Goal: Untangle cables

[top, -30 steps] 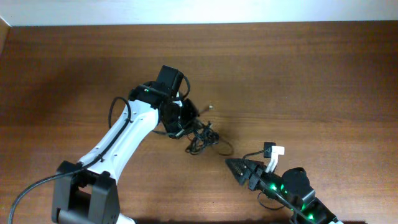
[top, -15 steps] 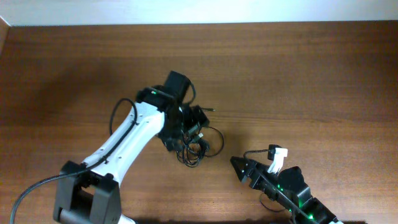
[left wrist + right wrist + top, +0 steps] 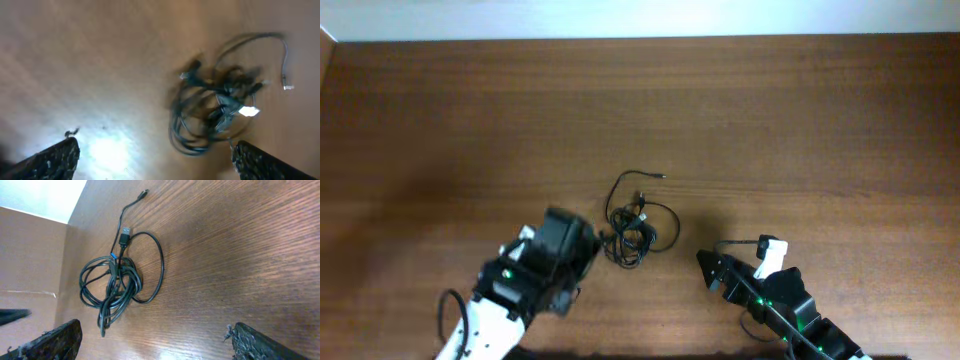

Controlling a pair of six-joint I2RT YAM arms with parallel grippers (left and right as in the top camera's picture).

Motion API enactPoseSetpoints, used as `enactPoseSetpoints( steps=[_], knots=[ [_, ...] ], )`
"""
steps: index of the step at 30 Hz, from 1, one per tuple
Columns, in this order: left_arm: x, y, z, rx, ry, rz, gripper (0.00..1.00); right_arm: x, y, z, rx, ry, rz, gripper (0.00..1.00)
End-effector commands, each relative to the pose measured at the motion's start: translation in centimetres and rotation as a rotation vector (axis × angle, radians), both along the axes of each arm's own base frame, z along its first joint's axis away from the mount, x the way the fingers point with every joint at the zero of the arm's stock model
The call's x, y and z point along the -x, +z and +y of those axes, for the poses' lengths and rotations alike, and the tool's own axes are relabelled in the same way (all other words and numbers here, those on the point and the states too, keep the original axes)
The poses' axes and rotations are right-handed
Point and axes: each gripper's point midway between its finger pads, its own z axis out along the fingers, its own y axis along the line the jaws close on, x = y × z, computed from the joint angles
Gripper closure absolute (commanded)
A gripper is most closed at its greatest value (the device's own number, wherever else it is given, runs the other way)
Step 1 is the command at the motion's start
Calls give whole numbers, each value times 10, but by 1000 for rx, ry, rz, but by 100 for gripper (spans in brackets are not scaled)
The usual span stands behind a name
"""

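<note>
Wooden tabletop (image 3: 820,120) carries, at lower left, the left tool (image 3: 157,164), its fingers spread wide with nothing between them, just beside the cables (image 3: 638,232). These thin black cords lie near the middle in a loose tangled coil, one strand arcing away to a small plug, one loop bulging right. At lower right the right tool (image 3: 155,342) gapes wide too, empty, apart from the bundle.

One tangled bundle of black cables (image 3: 635,228), one left arm (image 3: 505,295), one right arm (image 3: 795,315), one left end effector (image 3: 155,165), one right end effector (image 3: 155,342), one wooden surface (image 3: 820,120).
</note>
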Motion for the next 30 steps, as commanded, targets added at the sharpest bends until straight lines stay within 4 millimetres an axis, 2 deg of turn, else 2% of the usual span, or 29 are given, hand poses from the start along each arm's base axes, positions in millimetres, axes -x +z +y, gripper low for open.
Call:
enactPoseSetpoints(
  steps=[1, 2, 3, 5, 6, 7, 8, 11, 12, 13, 14, 15, 17, 18, 20, 21, 23, 25, 26, 28, 30],
  knots=[
    [10, -50, -32, 216, -44, -3, 4, -1, 1, -1, 5, -5, -15, 4],
    [5, -54, -40, 256, -60, -30, 5, -1, 1, -1, 5, -5, -15, 4],
    [-2, -61, -47, 292, -74, -62, 12, -1, 1, -1, 5, -5, -15, 4],
    [-11, -71, -51, 298, -75, -75, 15, -1, 1, -1, -4, -10, -8, 4],
    [-22, -73, -58, 315, -82, -100, 16, -1, 1, -1, -7, -14, -4, 4],
    [-27, -76, -62, 327, -88, -104, 22, -1, 1, -1, -7, -14, -4, 3],
    [-30, -90, -65, 325, -87, -77, 32, -1, 1, -1, -7, -14, -4, 3],
    [-29, -111, -69, 341, -42, -5, 41, -1, 1, -1, -7, -14, -4, 3],
    [-32, -114, -73, 357, -50, -8, 49, -1, 0, -1, -5, -15, -2, 3],
    [-37, -115, -77, 371, -56, -23, 51, -1, 0, -1, -6, -14, -2, 2],
    [-45, -113, -80, 384, -61, -55, 59, -1, 1, -1, -6, -15, -3, 2],
    [-50, -110, -82, 395, -65, -80, 71, -1, 0, -1, -5, -15, -2, 2],
    [-53, -108, -83, 395, -65, -95, 100, -1, 0, -1, -5, -15, -2, 2],
    [-51, -108, -85, 413, -57, -82, 100, -1, 0, -1, -5, -13, -1, 3],
    [-39, -102, -99, 555, 50, 44, 100, 2, 1, 2, -14, 7, 5, 3],
    [-32, -96, -107, 647, 101, 130, 100, 5, 1, 7, -28, 41, 12, 8],
    [-25, -72, -120, 835, 81, 234, 100, 17, 5, 21, -78, 137, 34, 15],
    [-29, -48, -125, 971, 27, 239, 100, 29, 10, 32, -120, 220, 52, 16],
    [-31, -42, -124, 999, 13, 233, 100, 30, 11, 34, -129, 233, 50, 21],
    [-31, -39, -123, 1019, 8, 241, 100, 30, 28, 43, -180, 277, -4, 31],
    [-28, -36, -124, 1035, -11, 254, 100, 23, 48, 46, -252, 255, -47, 35]
  ],
)
